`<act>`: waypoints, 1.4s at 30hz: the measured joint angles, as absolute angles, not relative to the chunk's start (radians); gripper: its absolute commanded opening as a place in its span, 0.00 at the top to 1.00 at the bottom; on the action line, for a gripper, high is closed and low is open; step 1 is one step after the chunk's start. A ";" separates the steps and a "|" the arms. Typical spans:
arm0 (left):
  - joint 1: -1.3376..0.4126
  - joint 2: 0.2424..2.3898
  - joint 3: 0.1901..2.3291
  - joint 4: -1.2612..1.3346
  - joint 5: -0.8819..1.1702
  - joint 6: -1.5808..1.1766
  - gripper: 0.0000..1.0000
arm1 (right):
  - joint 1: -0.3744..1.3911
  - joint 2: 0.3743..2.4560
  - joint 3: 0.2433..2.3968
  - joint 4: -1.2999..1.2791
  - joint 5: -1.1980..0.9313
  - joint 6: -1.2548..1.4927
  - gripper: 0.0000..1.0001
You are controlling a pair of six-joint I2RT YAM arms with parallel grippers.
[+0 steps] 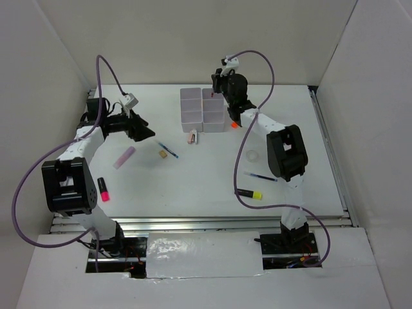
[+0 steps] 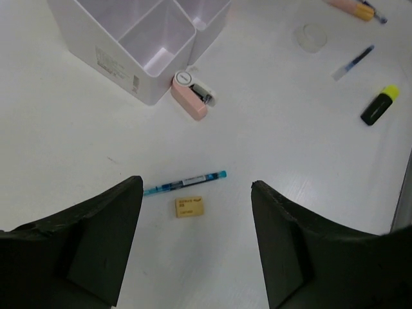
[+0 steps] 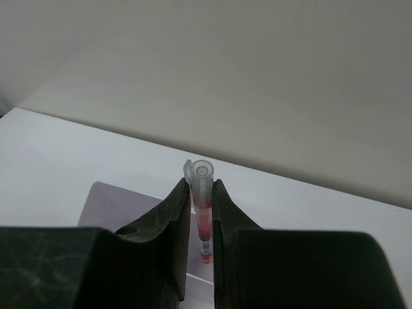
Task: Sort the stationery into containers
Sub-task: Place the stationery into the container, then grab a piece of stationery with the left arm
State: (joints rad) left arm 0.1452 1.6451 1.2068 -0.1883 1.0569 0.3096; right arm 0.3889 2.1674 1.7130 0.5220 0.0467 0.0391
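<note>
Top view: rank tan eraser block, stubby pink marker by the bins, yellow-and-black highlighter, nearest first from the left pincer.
1. Tan eraser block, right of left pincer.
2. Stubby pink marker, beside white bins.
3. Yellow-and-black highlighter, front right.

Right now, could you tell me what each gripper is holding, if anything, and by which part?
The right gripper pinches a red pen near its clear end; the left gripper is open, holding nothing.

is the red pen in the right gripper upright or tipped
Roughly upright: in the right wrist view the red pen stands near vertical, clamped in the shut right gripper, its open end up.
</note>
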 measured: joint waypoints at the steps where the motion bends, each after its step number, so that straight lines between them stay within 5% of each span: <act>1: 0.147 1.646 1.205 -0.218 1.057 0.350 0.20 | 0.388 2.170 1.713 0.525 0.047 0.036 0.86; 7: 0.119 1.642 1.176 -0.342 1.001 0.622 0.22 | 0.384 2.186 1.714 0.539 0.046 0.027 0.80; 10: 0.073 1.651 1.199 -0.421 0.944 0.758 0.28 | 0.383 2.196 1.716 0.539 0.046 0.022 0.63; 18: -0.046 1.686 1.179 -0.193 0.686 0.458 0.33 | 0.382 2.202 1.715 0.537 0.047 0.014 0.38; 23: -0.186 1.725 1.187 -0.176 0.366 0.131 0.46 | 0.376 2.188 1.697 0.527 0.044 0.014 0.36; 28: -0.226 1.951 1.470 -0.320 0.105 -0.199 0.46 | 0.366 2.145 1.671 0.505 0.036 0.022 0.36; 34: -0.181 2.092 1.559 -0.466 0.010 -0.459 0.53 | 0.353 2.046 1.618 0.463 0.006 0.028 0.36; 42: -0.176 2.108 1.580 -0.542 -0.057 -0.639 0.46 | 0.305 1.872 1.526 0.400 -0.078 0.020 0.38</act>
State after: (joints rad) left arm -0.1757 2.1078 1.5799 -0.5423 -0.0570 -0.6388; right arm 0.3046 1.8721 1.5261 0.4004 -0.0784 0.0200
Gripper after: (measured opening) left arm 0.517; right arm 0.624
